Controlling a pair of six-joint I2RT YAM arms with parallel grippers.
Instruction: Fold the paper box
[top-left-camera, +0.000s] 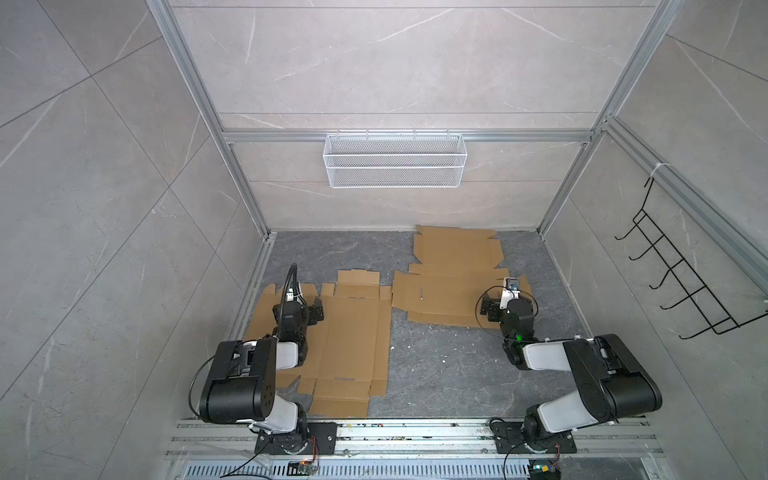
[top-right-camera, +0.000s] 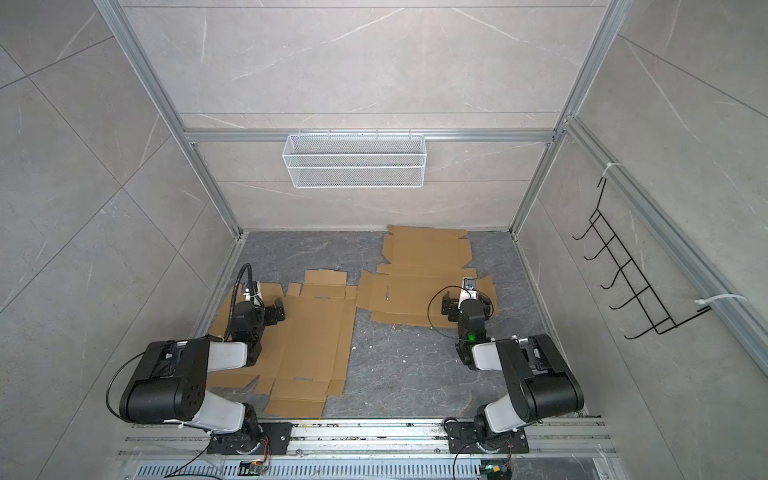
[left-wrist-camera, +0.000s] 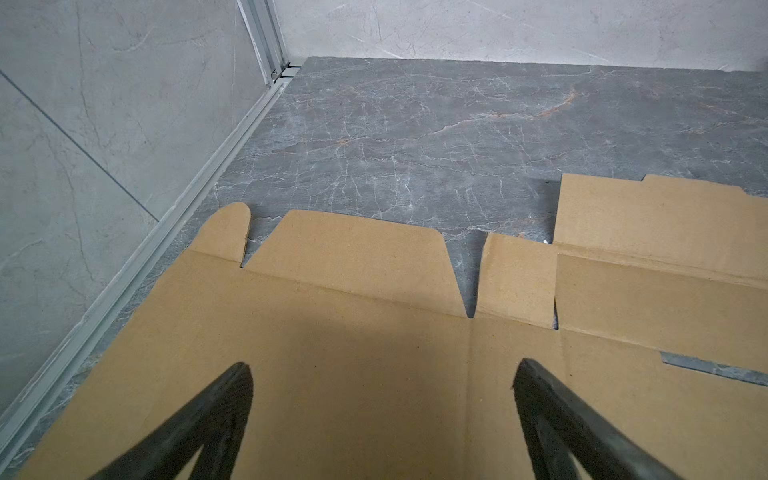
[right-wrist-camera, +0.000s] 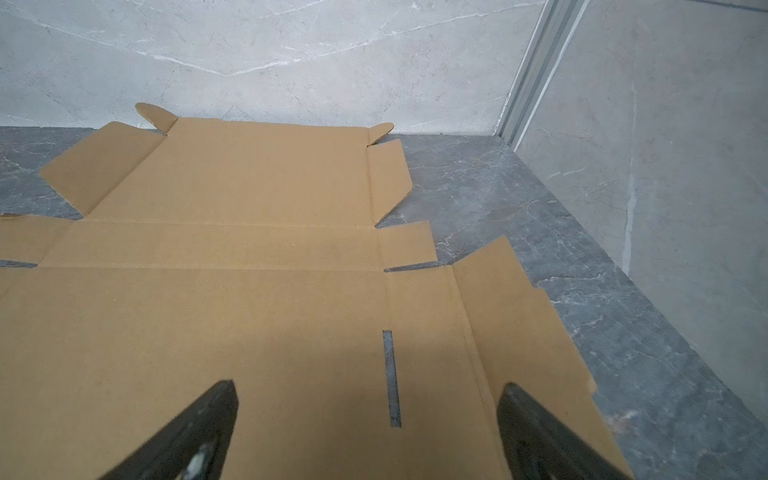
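Two unfolded brown paper box blanks lie flat on the dark marble table. One blank (top-left-camera: 353, 340) (top-right-camera: 316, 340) lies at the front left, partly under the left arm. My left gripper (top-left-camera: 318, 311) (top-right-camera: 277, 313) (left-wrist-camera: 382, 365) hovers open over its left part (left-wrist-camera: 332, 332), nothing between the fingers. The other blank (top-left-camera: 449, 291) (top-right-camera: 415, 291) lies at the back right, reaching the rear wall. My right gripper (top-left-camera: 490, 309) (top-right-camera: 449, 307) (right-wrist-camera: 369, 384) stands open above its right side (right-wrist-camera: 249, 291), close to a narrow slot (right-wrist-camera: 391, 378) in the card.
A white wire basket (top-left-camera: 395, 160) hangs on the back wall and a black wire rack (top-left-camera: 685, 282) on the right wall. Aluminium rails (top-left-camera: 415, 436) run along the front edge under both arm bases. Bare table (top-left-camera: 436, 365) shows between the arms.
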